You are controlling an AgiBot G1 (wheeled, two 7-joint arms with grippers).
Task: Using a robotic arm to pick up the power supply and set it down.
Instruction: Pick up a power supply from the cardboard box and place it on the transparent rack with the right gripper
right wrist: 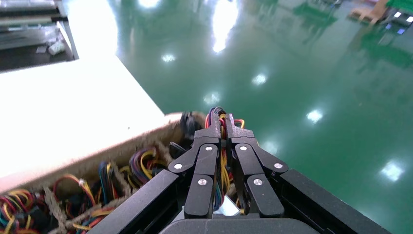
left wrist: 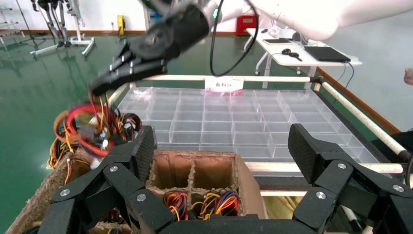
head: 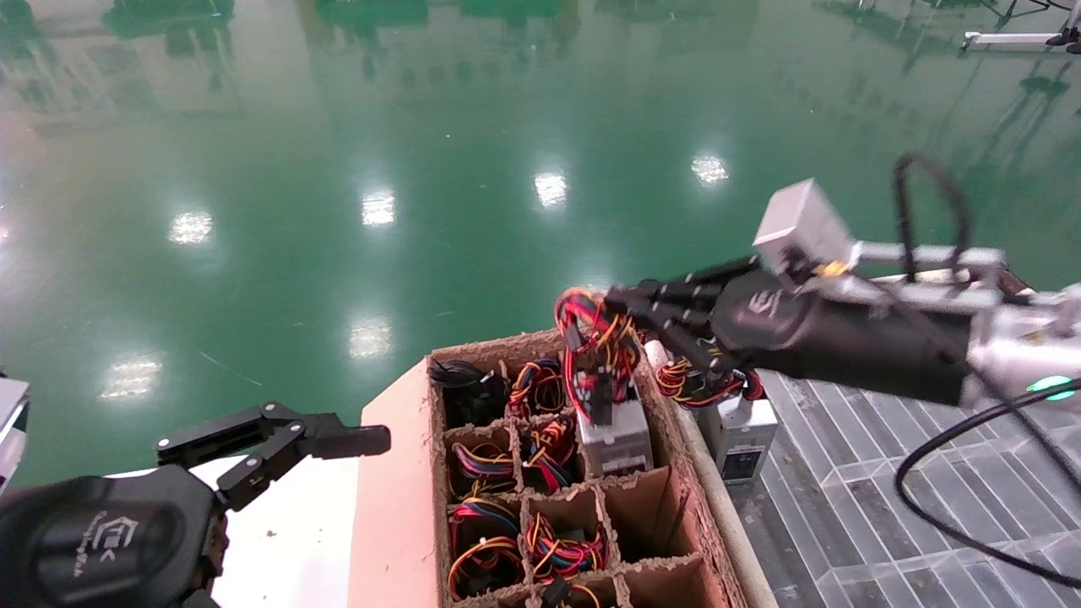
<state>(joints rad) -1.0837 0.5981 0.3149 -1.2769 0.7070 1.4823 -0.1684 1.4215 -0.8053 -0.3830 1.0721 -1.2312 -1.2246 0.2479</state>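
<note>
right tool pinched tight on wires of power supply above cardboard divider box; left tool wide open, idle.

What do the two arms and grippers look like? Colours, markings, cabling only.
Both are black. The right gripper has slim linked fingers with silver rivets, a rounded wrist with a white logo, a grey box camera, looping black cables and a green light. The left gripper matches, with textured pads.

Glossy green floor is stretching right across, ceiling lights glaring off it in bright patches. Far back, a white desk is standing beside a pale wall.
</note>
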